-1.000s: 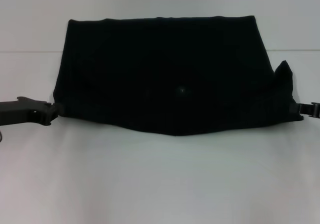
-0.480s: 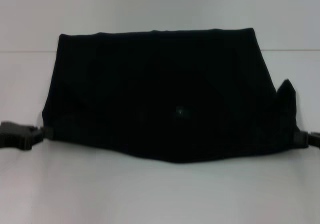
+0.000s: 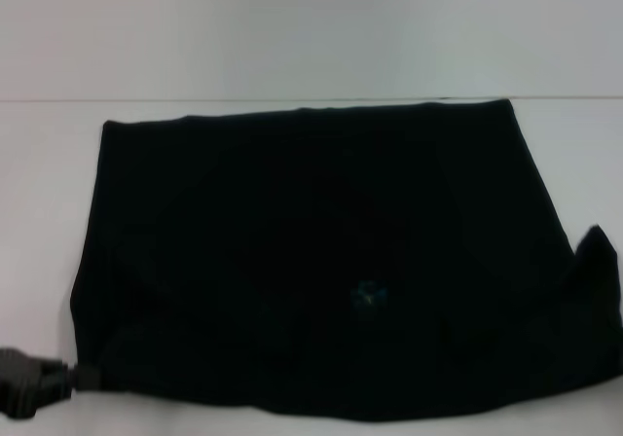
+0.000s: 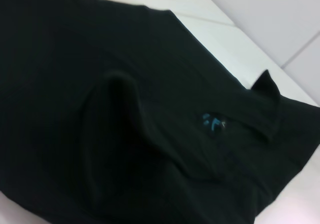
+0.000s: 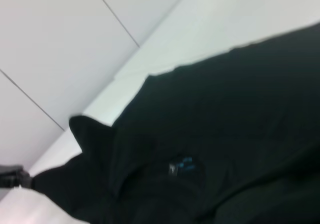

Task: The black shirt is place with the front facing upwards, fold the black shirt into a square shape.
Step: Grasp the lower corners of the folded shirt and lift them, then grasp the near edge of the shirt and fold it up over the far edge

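The black shirt (image 3: 321, 251) lies doubled over on the white table, its folded edge far from me and its loose edge near me. A small bluish neck label (image 3: 368, 295) shows on the top layer; the label (image 4: 214, 123) also shows in the left wrist view and the label (image 5: 181, 166) in the right wrist view. My left gripper (image 3: 80, 378) is at the near left corner of the shirt, shut on the cloth. That same left gripper (image 5: 14, 178) appears far off in the right wrist view. A sleeve tip (image 3: 596, 246) sticks up at the right. My right gripper is out of view.
The white table (image 3: 311, 56) runs bare behind the shirt to a seam line with the wall. A narrow strip of table shows at the left of the shirt.
Both held corners have come toward me, dragging the top layer of the shirt nearer and lower. The left gripper slid to the bottom left corner; the right gripper has left the head view.
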### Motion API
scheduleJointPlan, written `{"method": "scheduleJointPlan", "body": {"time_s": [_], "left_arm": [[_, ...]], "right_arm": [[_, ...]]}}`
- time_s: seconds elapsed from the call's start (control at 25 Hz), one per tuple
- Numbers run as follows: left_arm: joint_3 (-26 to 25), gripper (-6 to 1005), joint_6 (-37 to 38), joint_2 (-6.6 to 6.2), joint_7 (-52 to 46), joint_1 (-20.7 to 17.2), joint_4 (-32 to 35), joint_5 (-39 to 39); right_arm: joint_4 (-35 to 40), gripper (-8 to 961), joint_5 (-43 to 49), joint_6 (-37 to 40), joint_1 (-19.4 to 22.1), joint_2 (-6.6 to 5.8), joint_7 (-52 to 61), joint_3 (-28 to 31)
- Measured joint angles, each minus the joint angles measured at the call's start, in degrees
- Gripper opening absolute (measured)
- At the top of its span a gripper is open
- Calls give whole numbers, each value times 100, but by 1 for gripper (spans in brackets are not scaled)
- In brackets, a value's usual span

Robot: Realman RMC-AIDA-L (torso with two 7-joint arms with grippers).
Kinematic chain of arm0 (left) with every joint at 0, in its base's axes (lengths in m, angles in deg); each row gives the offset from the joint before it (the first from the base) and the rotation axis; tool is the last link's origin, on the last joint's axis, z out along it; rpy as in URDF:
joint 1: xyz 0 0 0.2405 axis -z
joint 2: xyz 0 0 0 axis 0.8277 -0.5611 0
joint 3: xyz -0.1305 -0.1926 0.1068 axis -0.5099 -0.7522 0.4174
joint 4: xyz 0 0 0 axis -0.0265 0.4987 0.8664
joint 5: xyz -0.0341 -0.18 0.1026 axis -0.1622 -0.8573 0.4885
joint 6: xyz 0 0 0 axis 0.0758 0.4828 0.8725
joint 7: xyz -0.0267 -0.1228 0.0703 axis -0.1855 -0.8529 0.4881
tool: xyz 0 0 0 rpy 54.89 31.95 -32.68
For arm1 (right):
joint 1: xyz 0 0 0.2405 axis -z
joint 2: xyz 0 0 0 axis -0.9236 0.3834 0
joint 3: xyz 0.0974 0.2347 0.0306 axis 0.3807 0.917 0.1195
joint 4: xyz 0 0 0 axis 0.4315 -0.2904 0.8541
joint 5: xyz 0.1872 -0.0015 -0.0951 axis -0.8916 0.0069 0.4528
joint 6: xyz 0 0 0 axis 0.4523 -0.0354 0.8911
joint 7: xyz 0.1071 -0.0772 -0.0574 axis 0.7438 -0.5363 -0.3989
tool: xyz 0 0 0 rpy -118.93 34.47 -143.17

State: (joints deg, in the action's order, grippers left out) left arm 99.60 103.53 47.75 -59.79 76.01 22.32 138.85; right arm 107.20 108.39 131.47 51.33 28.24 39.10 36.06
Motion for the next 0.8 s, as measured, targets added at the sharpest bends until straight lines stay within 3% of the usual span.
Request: {"method": "scheduleJointPlan", "body": {"time_s": [0.12,0.48,0.64,0.8], "left_arm": [[0,3,345,-31,49,-120,-33,82],[-1,3,962,-55,68,-258,-68,351],[-88,3,900,-48,74,-241,-75,346],[-384,3,599,-66,48,34,-124,322]], "right_arm": [[0,87,12,375,341,-3,-271,197],[-30,99,20,860,865,46,-687,361],[-43,104,24,865,834,49,-719,514],[-65,109,25,734,465,51,-674,809]]}}
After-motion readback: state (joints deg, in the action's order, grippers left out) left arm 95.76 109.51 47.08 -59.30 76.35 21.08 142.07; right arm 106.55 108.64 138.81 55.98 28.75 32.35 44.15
